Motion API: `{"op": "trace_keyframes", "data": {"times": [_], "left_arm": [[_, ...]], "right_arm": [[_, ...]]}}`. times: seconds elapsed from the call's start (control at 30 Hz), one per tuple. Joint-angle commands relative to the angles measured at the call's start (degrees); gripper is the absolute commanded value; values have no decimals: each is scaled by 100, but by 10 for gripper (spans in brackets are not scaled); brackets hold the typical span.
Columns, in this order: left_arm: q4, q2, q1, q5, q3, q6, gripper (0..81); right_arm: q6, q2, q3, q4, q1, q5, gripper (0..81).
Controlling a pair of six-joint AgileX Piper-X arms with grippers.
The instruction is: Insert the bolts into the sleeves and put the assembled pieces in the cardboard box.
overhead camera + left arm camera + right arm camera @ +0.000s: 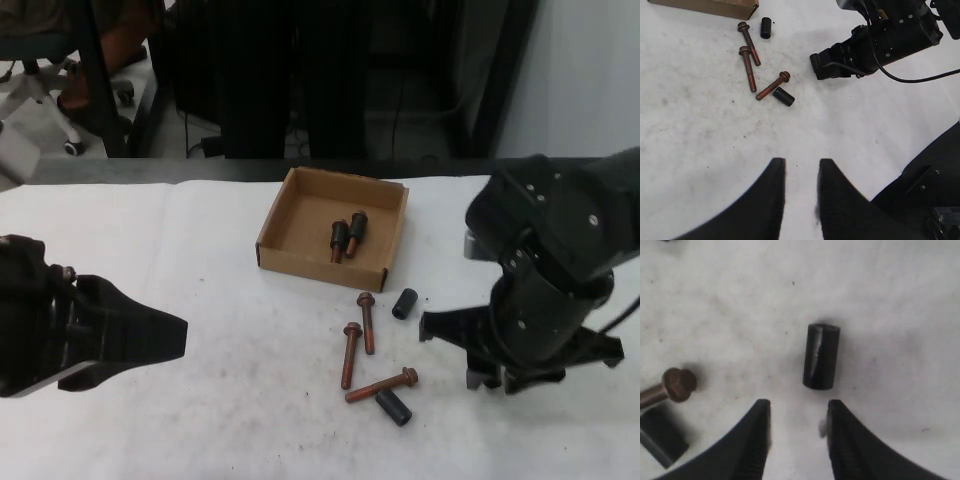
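Bench (200, 420) w/ 3 loose bolts (367, 322), 3 sleeves (404, 303).

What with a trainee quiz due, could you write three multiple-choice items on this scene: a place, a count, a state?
1. Where do the two assembled pieces lie? A in the cardboard box B on the floor C in a gripper
2. How many loose bolts lie on the bench? A one B three C five
3. The right gripper is: A shut on a bolt B open C shut on a sleeve
Answers: 1 A, both lie inside the box. 2 B, three bolts lie beside three loose sleeves. 3 B, its fingers stand apart.
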Motion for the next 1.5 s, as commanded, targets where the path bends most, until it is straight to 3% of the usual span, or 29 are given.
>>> {"op": "trace_keyframes", "data": {"times": [0.0, 0.93, 1.17, 1.47], "left_arm": [[-13, -62, 14, 45, 12, 25, 226], [-305, -62, 14, 4, 12, 23, 226], [-484, -62, 14, 4, 12, 23, 226], [-484, -62, 14, 4, 12, 23, 226]], "right_arm": [[-36, 5, -308, -44, -23, 532, 363], [122, 559, -348, -189, -37, 686, 363], [122, 559, -348, -349, -37, 686, 297], [122, 559, -291, -286, -37, 754, 294]]}}
